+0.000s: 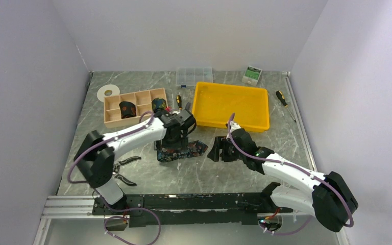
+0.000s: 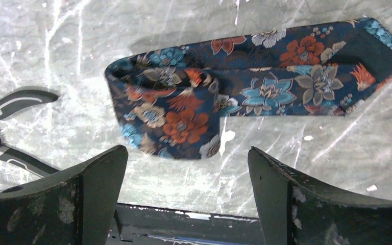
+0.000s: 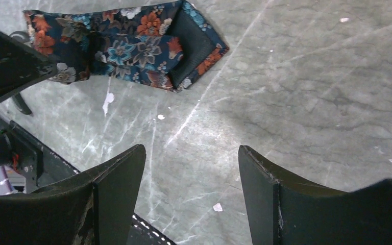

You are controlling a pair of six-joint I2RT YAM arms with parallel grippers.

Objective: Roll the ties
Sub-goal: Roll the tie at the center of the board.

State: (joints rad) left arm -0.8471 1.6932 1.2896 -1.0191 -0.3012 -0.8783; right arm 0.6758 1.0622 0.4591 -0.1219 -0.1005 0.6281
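The bench (image 1: 184, 176) is grey stone with white scratches. Plain pale walls stand on three sides. One tie (image 1: 184, 150) lies in the middle of the bench. One end is curled up and its pointy end lies flat. The left hand (image 2: 186, 158) is over the curled end, wide apart, holding nothing. The right hand (image 3: 191, 153) is wide too, over bare bench near the pointy end. Two rolled ties (image 1: 127, 109) sit in a wooden box (image 1: 117, 121) at the back. A yellow tray (image 1: 232, 122) is near it. Black pliers (image 1: 125, 172) lie by the left arm.
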